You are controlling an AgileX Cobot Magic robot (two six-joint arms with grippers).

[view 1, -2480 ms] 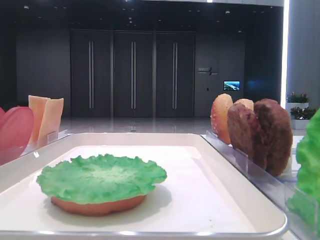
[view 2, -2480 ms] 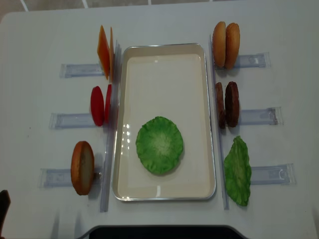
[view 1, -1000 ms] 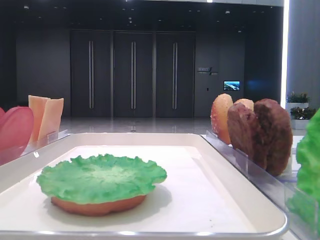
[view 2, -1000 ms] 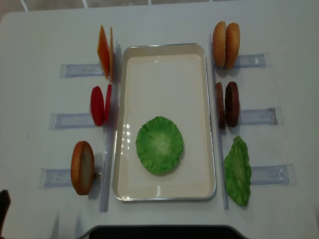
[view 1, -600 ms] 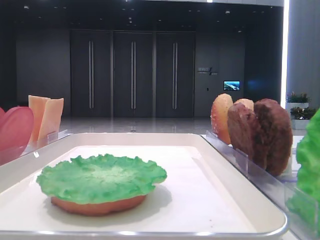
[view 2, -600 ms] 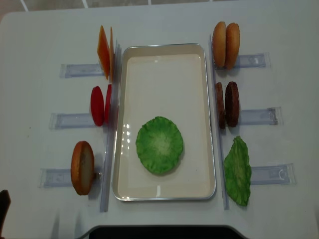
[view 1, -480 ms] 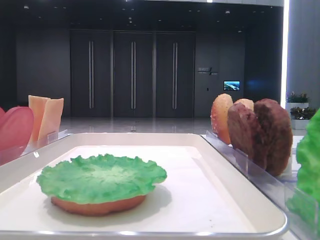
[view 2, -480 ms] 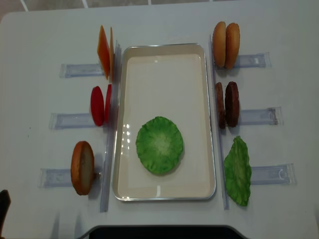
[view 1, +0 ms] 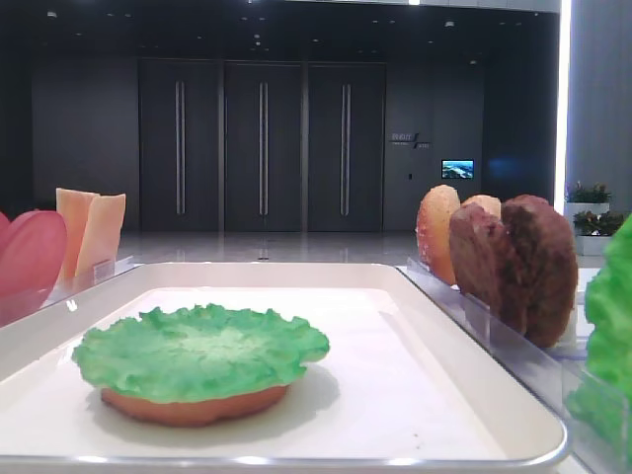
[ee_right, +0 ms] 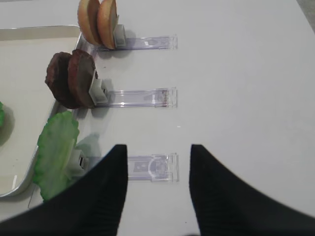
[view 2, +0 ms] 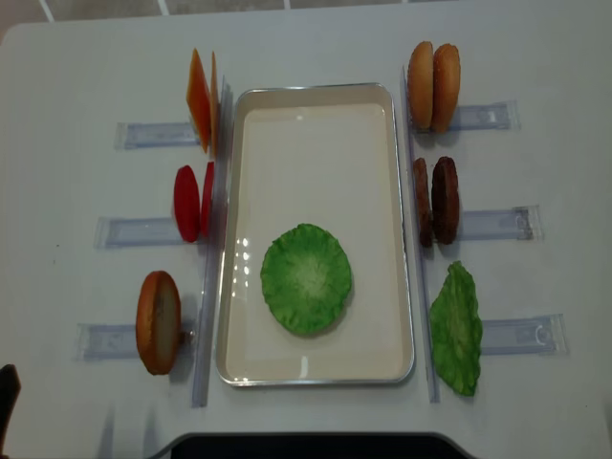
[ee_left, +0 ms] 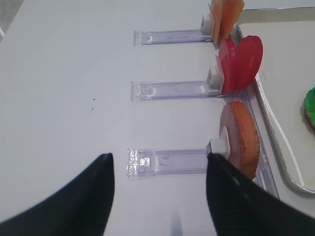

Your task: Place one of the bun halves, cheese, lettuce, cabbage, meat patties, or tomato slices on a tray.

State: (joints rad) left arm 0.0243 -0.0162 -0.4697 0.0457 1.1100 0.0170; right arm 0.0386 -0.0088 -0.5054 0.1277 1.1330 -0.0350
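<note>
Altogether: two meat patties [view 2: 435,200], two tomato slices [view 2: 192,202], one tray [view 2: 316,377].

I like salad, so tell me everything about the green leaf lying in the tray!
The lettuce is a bright green, roughly round leaf with a frilly, ruffled edge and a paler middle. It looks like a soft plastic. It lies flat in the near half of the white tray, draped over a bun half whose orange-brown edge peeks out underneath. Nothing else touches it.

Even overhead light washed the white table [view 2: 316,38] bright; glare streaked the tray [view 2: 231,277] rim. The low view's background was dim; shadows stayed soft.
</note>
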